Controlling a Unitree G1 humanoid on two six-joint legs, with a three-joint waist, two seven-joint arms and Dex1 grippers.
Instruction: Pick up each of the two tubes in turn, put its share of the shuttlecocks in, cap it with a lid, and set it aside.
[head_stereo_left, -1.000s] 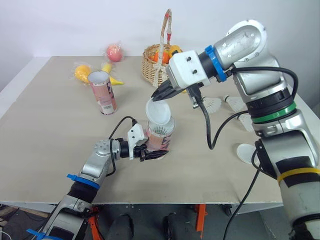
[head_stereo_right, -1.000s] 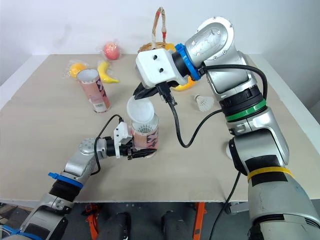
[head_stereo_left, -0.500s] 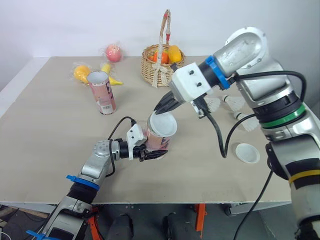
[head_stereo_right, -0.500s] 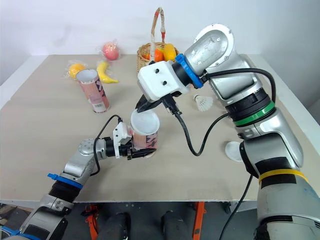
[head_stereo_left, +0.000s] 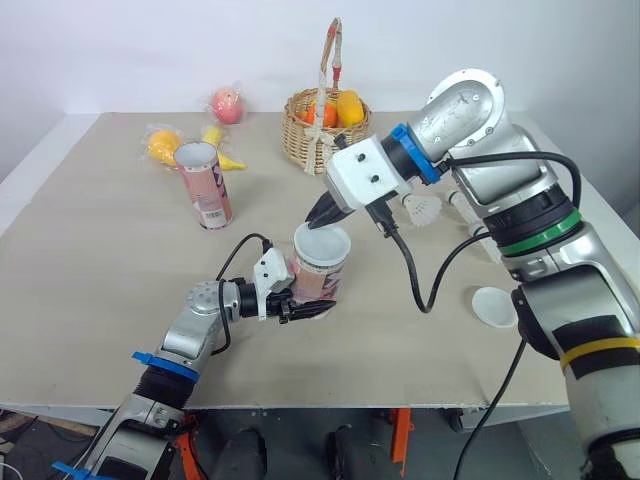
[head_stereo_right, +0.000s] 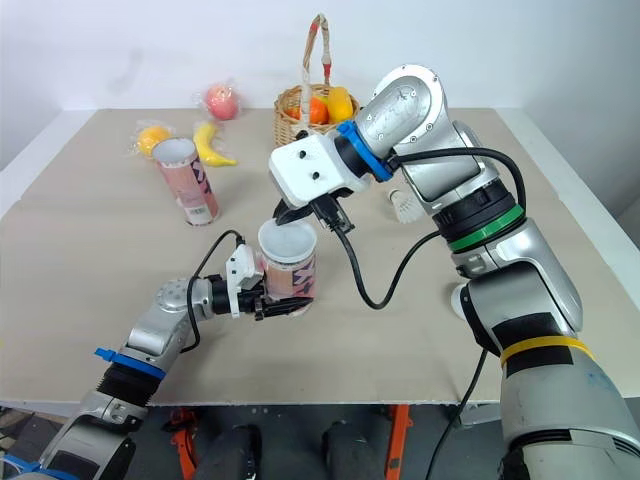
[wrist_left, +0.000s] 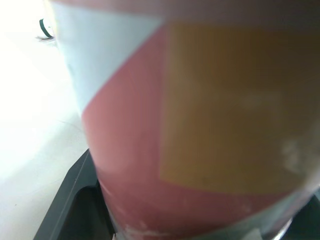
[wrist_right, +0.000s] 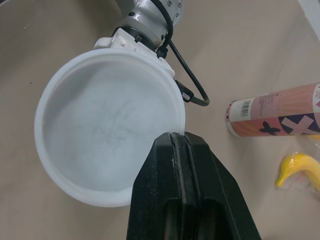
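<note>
A pink tube (head_stereo_left: 318, 272) stands on the table near its front, with my left gripper (head_stereo_left: 298, 306) shut on its lower part; in the left wrist view the tube's wall (wrist_left: 200, 125) sits between the fingers. A white lid (head_stereo_left: 322, 241) lies level on the tube's mouth. My right gripper (head_stereo_left: 319, 214) is shut on the lid's far rim, and the right wrist view shows the lid (wrist_right: 107, 132) pinched at its edge. A second open pink tube (head_stereo_left: 205, 183) stands upright at the back left. Shuttlecocks (head_stereo_left: 426, 208) lie to the right, behind my right arm.
A second white lid (head_stereo_left: 494, 305) lies flat at the right front. A wicker basket (head_stereo_left: 318, 122) with fruit stands at the back centre. A banana (head_stereo_left: 224, 150), an orange fruit (head_stereo_left: 165, 145) and an apple (head_stereo_left: 228, 104) lie at the back left.
My right gripper has brought the lid down from a tilt above the tube until it rests level on the tube's mouth. The left gripper and tube have stayed put.
</note>
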